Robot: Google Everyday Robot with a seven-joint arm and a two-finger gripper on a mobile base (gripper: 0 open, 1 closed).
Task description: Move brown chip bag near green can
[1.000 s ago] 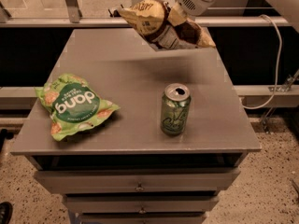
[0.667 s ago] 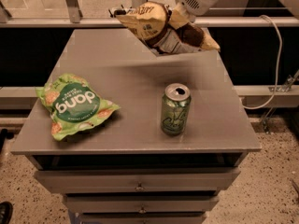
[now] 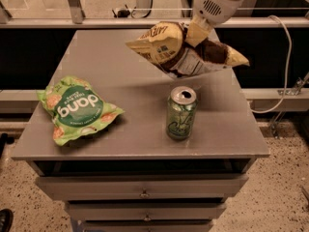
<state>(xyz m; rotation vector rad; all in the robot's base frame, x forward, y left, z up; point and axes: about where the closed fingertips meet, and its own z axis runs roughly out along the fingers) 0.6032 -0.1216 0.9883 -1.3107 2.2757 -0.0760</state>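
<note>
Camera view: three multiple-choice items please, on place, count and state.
1. The green can stands where, relative to the green chip bag? A) picture-right of it B) picture-left of it C) on it
2. How many chip bags show? A) one B) three C) two
3. The brown chip bag is: A) lying flat B) held aloft by the gripper C) pinned under the can
A: the can stands right of that bag. C: one green, one brown. B: the gripper, above the table's rear, clamps it clear of the surface.

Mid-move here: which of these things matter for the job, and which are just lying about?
Job: brown chip bag, held above the table by the claw; green can, standing front right.
Lying about: green chip bag, left; white cable beside the table.
</note>
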